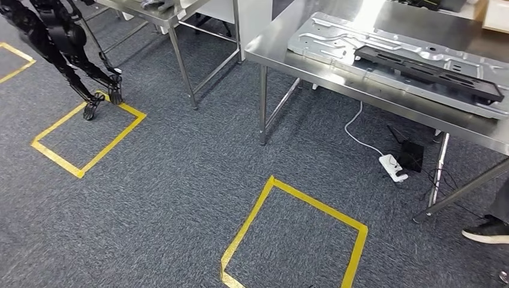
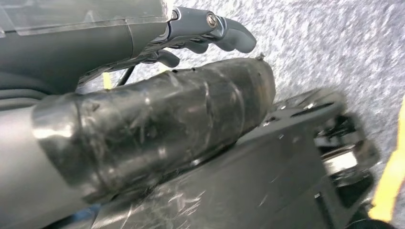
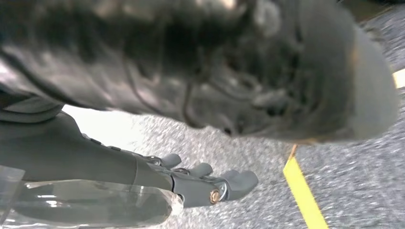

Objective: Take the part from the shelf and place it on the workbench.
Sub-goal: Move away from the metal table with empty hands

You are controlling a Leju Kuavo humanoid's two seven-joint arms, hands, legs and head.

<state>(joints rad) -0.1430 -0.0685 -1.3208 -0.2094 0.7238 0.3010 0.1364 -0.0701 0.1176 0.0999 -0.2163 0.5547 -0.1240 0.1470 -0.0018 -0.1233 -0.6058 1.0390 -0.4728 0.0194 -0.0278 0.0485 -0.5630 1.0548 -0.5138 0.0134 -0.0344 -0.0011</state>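
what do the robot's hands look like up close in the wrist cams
The left hand has smooth grey rounded fingers hinged on a shiny metal knuckle with a visible screw. The right hand looks alike: grey fingers, a brass-coloured screw at the joint. A clear plastic cover sits over each hand's back.

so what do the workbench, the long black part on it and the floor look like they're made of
Workbench: looks like stainless steel, brushed and shiny, catching glare. Black part: probably matte plastic, moulded with slots, lying on a pressed silvery metal panel. Floor: speckled grey carpet with a fibrous texture.
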